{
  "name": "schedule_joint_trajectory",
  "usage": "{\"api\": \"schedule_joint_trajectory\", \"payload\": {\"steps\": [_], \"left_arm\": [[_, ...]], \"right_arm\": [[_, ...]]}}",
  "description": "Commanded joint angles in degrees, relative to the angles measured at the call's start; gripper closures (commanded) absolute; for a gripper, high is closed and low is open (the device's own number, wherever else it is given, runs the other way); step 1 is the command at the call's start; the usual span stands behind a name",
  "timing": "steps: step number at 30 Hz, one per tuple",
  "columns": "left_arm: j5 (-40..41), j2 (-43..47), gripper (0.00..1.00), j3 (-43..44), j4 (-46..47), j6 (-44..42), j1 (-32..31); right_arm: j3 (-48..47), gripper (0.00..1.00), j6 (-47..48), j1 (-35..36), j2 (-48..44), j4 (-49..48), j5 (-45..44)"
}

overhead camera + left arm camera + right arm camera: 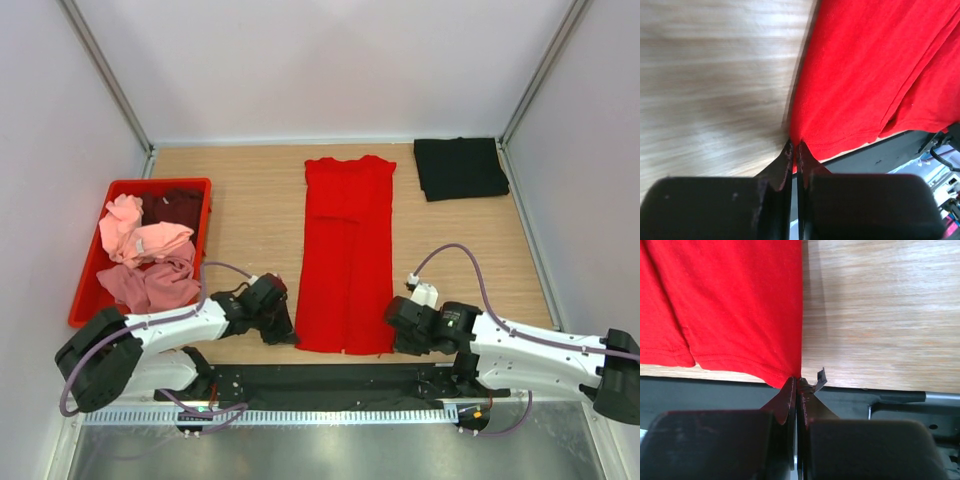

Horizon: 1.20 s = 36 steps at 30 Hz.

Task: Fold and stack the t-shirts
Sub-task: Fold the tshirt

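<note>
We see a wooden table [250, 230] filling the middle of the top view, its pale grain running left to right. A red crate [160, 183] sits on it at the left of the frame, close by the left wall. White walls [330, 60] close the table in at the back and at both sides, with a metal post [108, 75] slanting up at each back corner. Below the wood we see a black strip [330, 378], then a white slotted rail [330, 415], then a grey metal sheet [330, 455] along the bottom of the frame.
</note>
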State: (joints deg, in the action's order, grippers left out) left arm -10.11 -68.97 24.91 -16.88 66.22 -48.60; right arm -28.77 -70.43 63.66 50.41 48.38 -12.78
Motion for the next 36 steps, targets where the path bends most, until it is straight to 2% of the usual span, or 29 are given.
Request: {"api": "schedule_joint_trajectory", "payload": {"steps": [1,9,15,21,26,28,32,36], "left_arm": [[4.3,0.85,1.0,0.14,-0.86,4.7,-3.68],[6.33,2.08,1.0,1.46,-3.33,8.14,-6.5],[6.51,3.84,1.0,3.74,-3.59,9.02,-7.48],[6.77,0.51,1.0,9.62,-4.38,6.22,-6.25],[3.17,-3.54,1.0,14.11,-5.96,2.61,-1.16],[3.25,-4.24,1.0,17.08,-7.37,0.24,0.78],[0.89,-7.14,1.0,22.19,-9.92,-4.6,8.84],[-1.4,-13.19,1.0,29.31,-11.41,-9.08,14.4]], "right_arm": [[-0.14,0.99,0.03,0.24,-1.46,3.12,-0.67],[0.74,0.99,0.12,0.24,-3.21,4.17,-0.93],[-2.24,0.99,1.35,0.33,-5.41,7.16,-3.65],[-8.22,0.99,5.39,0.06,-0.85,8.14,-8.75],[-12.62,0.99,12.31,-3.88,5.21,5.59,-9.99],[-14.46,0.99,15.4,-8.36,7.5,2.87,-8.33],[-18.76,0.99,24.01,-16.27,11.98,-1.0,-4.81],[-25.09,0.99,33.84,-22.69,18.48,-3.46,-4.18]]}}
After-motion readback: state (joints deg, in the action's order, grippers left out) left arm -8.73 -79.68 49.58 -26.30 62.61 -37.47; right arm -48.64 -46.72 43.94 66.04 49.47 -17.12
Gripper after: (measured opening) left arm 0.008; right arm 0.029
